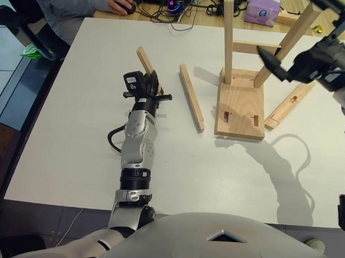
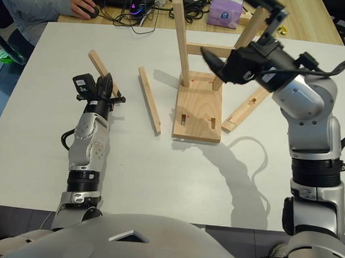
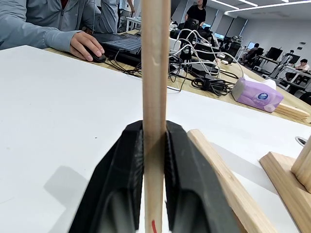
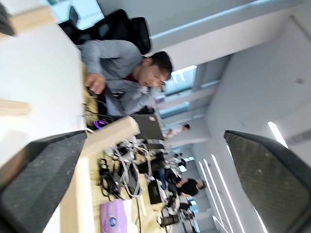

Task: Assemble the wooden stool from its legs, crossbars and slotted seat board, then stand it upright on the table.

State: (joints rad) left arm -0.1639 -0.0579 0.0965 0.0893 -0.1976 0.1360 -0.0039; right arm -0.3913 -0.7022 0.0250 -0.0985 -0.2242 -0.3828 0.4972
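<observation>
Your left claw [image 1: 152, 82] clamps a loose pale wooden bar [image 1: 144, 59]; your right claw [image 1: 293, 28] gapes beside two legs [image 1: 228, 33] socketed in the slotted wooden seat board [image 1: 240, 101]. Two slots [image 1: 226, 115] stand empty.

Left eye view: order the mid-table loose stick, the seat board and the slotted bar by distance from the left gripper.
From the left gripper:
1. loose stick, lying just to its right.
2. seat board, farther right.
3. slotted bar, beyond the board's right edge.
</observation>
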